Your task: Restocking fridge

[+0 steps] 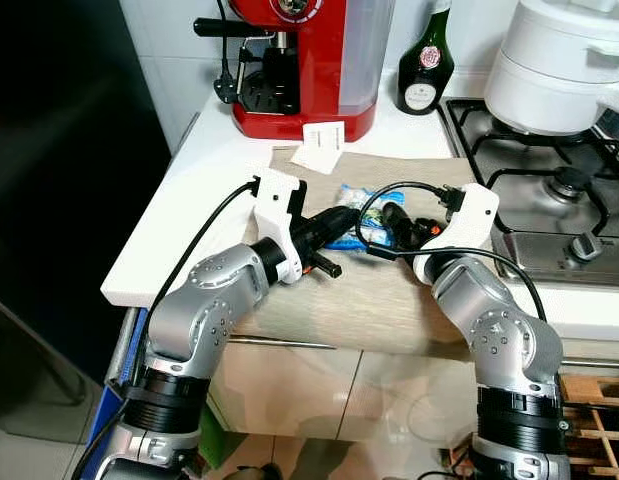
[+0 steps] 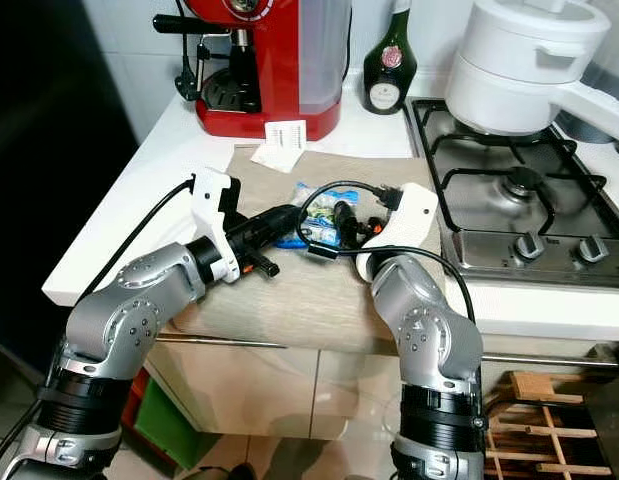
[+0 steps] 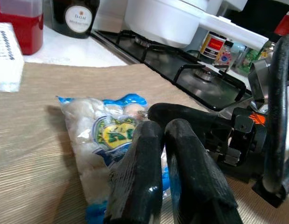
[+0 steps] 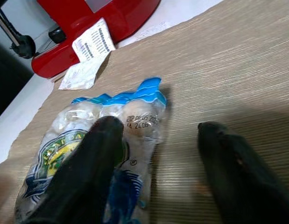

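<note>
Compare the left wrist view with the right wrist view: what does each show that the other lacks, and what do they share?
Left wrist alone: the stove with a white pot on it, a dark bottle, jars behind the stove, and the left gripper, fingers together, just above the bag. Right wrist alone: the gap between the right gripper's spread fingers, one finger over the bag, the other above the mat. Shared: the right gripper, the blue-and-clear bag, the tan mat, the red machine and the printed paper.

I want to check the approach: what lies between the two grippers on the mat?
The blue-and-clear food packet lies there, flat on the beige mat, between the left gripper and right gripper; the eye views show this.
</note>
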Controlling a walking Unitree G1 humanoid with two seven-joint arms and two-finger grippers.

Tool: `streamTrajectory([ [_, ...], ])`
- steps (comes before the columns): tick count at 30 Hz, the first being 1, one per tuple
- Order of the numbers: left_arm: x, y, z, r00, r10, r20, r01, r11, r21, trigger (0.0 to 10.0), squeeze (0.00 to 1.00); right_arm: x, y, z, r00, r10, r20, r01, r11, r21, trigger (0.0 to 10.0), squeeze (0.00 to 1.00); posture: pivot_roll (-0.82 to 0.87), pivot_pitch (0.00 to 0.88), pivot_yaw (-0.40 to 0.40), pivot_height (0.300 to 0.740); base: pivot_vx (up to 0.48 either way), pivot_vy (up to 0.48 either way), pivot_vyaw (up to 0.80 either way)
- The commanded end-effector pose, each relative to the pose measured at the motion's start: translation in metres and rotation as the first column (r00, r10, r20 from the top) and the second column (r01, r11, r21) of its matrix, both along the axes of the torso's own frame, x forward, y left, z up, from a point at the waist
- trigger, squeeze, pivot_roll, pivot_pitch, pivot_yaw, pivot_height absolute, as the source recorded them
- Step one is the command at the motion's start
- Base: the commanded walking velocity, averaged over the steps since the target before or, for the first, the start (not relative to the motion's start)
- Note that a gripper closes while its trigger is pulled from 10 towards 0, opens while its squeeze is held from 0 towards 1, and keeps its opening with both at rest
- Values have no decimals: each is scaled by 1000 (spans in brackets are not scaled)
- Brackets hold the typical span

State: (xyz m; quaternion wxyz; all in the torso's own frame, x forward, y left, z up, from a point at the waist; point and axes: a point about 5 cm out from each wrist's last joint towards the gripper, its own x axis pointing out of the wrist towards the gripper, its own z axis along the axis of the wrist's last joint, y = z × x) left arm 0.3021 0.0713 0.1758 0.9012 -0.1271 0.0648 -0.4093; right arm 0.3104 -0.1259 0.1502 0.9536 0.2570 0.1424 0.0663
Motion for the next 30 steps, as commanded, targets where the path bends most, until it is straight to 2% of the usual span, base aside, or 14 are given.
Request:
streamTrajectory([
  [1, 2, 0, 0, 1000, 5, -18, -5, 1000, -18, 10000, 0, -6, 13, -32, 988, 56, -147, -55, 998, 16, 0, 192, -154, 28, 54, 740, 0, 0, 0],
  [4, 3, -2, 1, 1000, 4, -30, -5, 999, -44, 10000, 0, -4, 18, -27, 992, 70, -108, -68, 997, 23, 0, 243, -154, 28, 54, 740, 0, 0, 0],
  [6, 3, -4, 2, 999, -1, -37, -1, 998, -62, 10000, 0, -2, 20, -23, 994, 77, -81, -75, 997, 27, 0, 243, -159, 30, 54, 740, 0, 0, 0],
  [7, 4, -6, 3, 999, -1, -38, -2, 998, -67, 10000, 0, 0, 23, -15, 996, 80, -28, -79, 997, 15, 0, 251, -159, 31, 54, 740, 0, 0, 0],
  [9, 4, -7, 4, 999, -1, -32, -1, 998, -59, 10000, 0, 2, 24, -11, 997, 82, -5, -82, 996, 20, 0, 251, -159, 31, 54, 740, 0, 0, 0],
  [13, 8, -12, 10, 999, 12, -34, -15, 996, -91, 10000, 0, 8, 29, 13, 986, 75, 146, -76, 997, -1, 0, 275, -158, 28, 54, 740, 0, 0, 0],
  [15, 9, -12, 11, 999, 17, -35, -20, 995, -99, 10000, 0, 10, 30, 20, 979, 70, 192, -71, 997, -3, 0, 278, -158, 27, 54, 740, 0, 0, 0],
  [17, 11, -11, 12, 999, 29, -39, -33, 994, -108, 10000, 0, 12, 32, 35, 958, 68, 277, -66, 998, -16, 0, 286, -157, 27, 54, 740, 0, 0, 0],
  [18, 11, -11, 12, 999, 29, -39, -33, 994, -108, 10000, 0, 12, 32, 35, 958, 68, 277, -66, 998, -16, 0, 286, -157, 27, 54, 740, 0, 0, 0],
  [19, 13, -9, 13, 998, 38, -45, -44, 992, -121, 10000, 0, 14, 31, 51, 928, 46, 369, -47, 999, -7, 0, 286, -157, 27, 54, 740, 0, 0, 0],
  [26, 17, -5, 12, 996, 69, -57, -76, 990, -119, 10000, 0, 18, 22, 79, 872, 7, 489, 15, 999, -40, 0, 286, -156, 26, 53, 740, 0, 0, 0],
  [28, 18, -1, 10, 995, 102, -20, -103, 993, -59, 10000, 0, 19, 18, 82, 859, 12, 511, 52, 993, -110, 0, 251, -157, 27, 50, 740, 0, 0, 0],
  [29, 20, 3, 10, 991, 135, 21, -134, 991, -27, 10000, 0, 21, 14, 78, 857, 17, 515, 108, 971, -212, 0, 180, -157, 27, 49, 740, 0, 0, 0],
  [30, 21, 11, 8, 978, 183, 103, -190, 980, 65, 10000, 0, 20, 11, 73, 858, 28, 513, 138, 949, -283, 706, 0, -158, 29, 49, 740, 0, 0, 0],
])
